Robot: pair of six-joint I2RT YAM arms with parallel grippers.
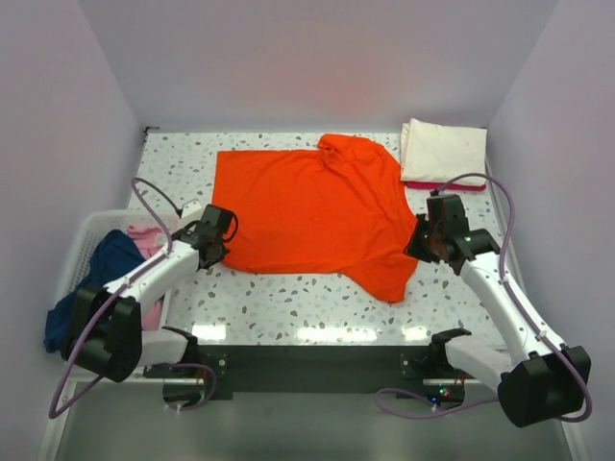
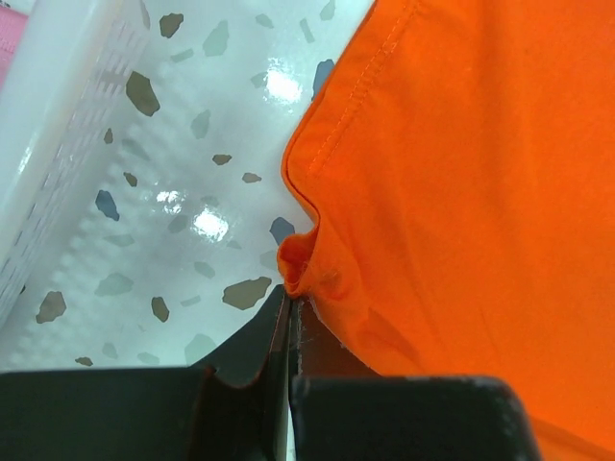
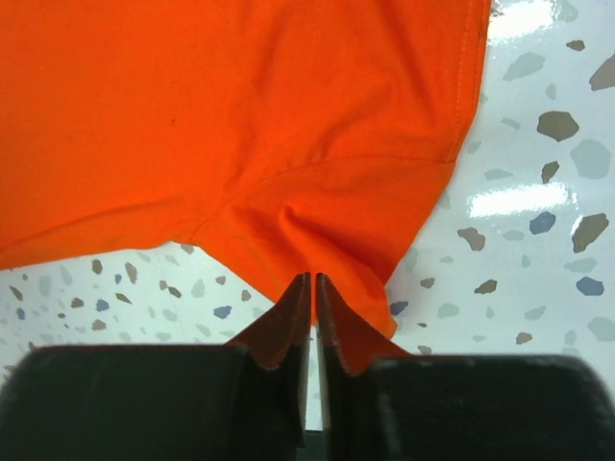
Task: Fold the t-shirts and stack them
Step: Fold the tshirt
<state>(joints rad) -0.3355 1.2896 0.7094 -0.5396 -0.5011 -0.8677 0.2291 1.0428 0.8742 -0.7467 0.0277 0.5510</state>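
Note:
A bright orange t-shirt (image 1: pixel 307 211) lies spread flat on the speckled table, its right sleeve trailing toward the near edge. My left gripper (image 1: pixel 221 242) is at the shirt's near-left corner. In the left wrist view this gripper (image 2: pixel 291 293) is shut on a bunched bit of the orange hem (image 2: pixel 480 173). My right gripper (image 1: pixel 421 240) is at the shirt's right side. In the right wrist view the right gripper (image 3: pixel 314 280) is nearly shut, empty, above the orange cloth (image 3: pixel 240 115) by the sleeve. A folded cream-white t-shirt (image 1: pixel 442 149) rests on a red one (image 1: pixel 428 184) at the back right.
A white slatted basket (image 1: pixel 91 230) stands at the table's left edge, holding a navy blue shirt (image 1: pixel 96 274) and a pink shirt (image 1: pixel 146 240). Its wall (image 2: pixel 48 125) shows close to my left gripper. Walls close in the back and both sides.

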